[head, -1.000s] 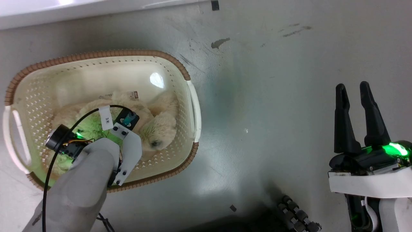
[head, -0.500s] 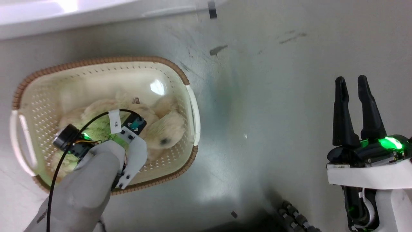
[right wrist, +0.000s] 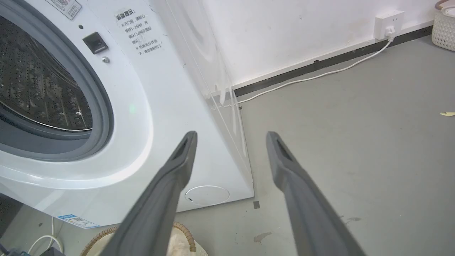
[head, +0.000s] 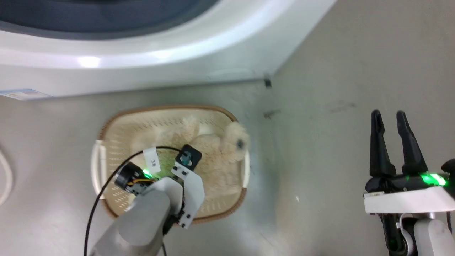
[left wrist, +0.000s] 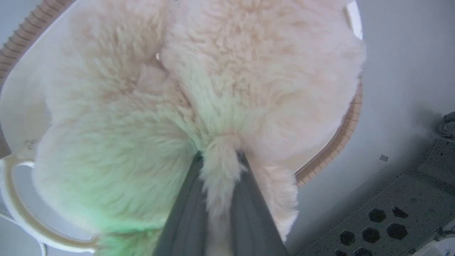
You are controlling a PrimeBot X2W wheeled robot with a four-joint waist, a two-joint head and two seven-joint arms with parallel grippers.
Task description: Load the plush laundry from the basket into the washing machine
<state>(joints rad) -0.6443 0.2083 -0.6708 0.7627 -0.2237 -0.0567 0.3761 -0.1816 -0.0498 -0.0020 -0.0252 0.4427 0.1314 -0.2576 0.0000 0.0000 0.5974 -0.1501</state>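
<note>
**Toy pinched, tips buried**

My left end effector (left wrist: 219,156) is clamped on a tuft of the toy (left wrist: 249,71), its tips lost in fur. The toy is being lifted out of the basket (head: 167,106). My right end effector (right wrist: 231,137) hangs open and empty, facing the washer (right wrist: 167,106).

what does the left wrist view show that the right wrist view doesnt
Left wrist view: the left gripper shut on a tuft of the plush laundry over the basket. Right wrist view: the open right gripper, the washing machine with its steel drum, a wall socket. Both: the basket's brown rim and grey floor.
</note>
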